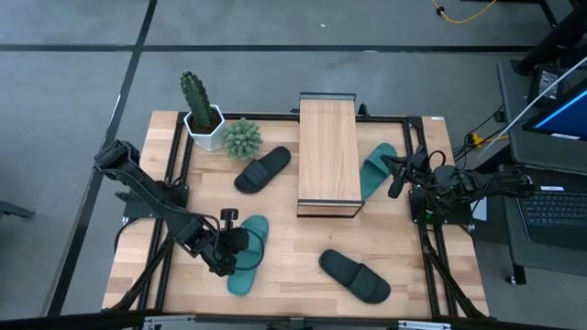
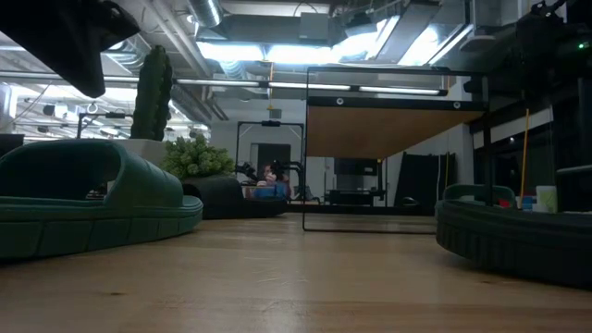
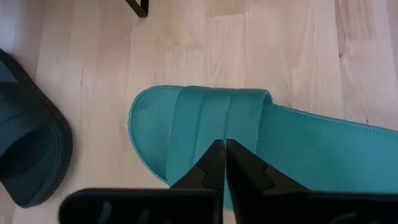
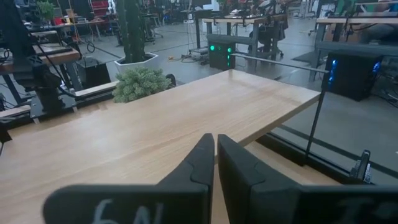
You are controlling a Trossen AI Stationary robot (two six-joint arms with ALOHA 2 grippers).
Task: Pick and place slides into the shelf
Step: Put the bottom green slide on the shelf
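Note:
One teal slide (image 1: 249, 257) lies sole-down on the table's near left part. My left gripper (image 1: 229, 251) is shut and hovers just above its wide strap (image 3: 214, 115); the low view shows a gap between the left gripper (image 2: 67, 42) and that slide (image 2: 88, 199). The second teal slide (image 1: 377, 169) lies along the shelf's right side, with my shut right gripper (image 1: 396, 181) raised beside it. One black slide (image 1: 262, 170) lies left of the shelf (image 1: 328, 154), the other (image 1: 355, 276) near the table's near edge. In the right wrist view the right gripper (image 4: 216, 142) looks across the shelf's plank top (image 4: 186, 118).
A tall cactus in a white pot (image 1: 198, 108) and a small bushy succulent (image 1: 241, 137) stand at the table's far left. Bare wood (image 1: 303, 243) lies between the near teal slide and the near black slide. A laptop (image 1: 555, 197) sits beyond the table's right edge.

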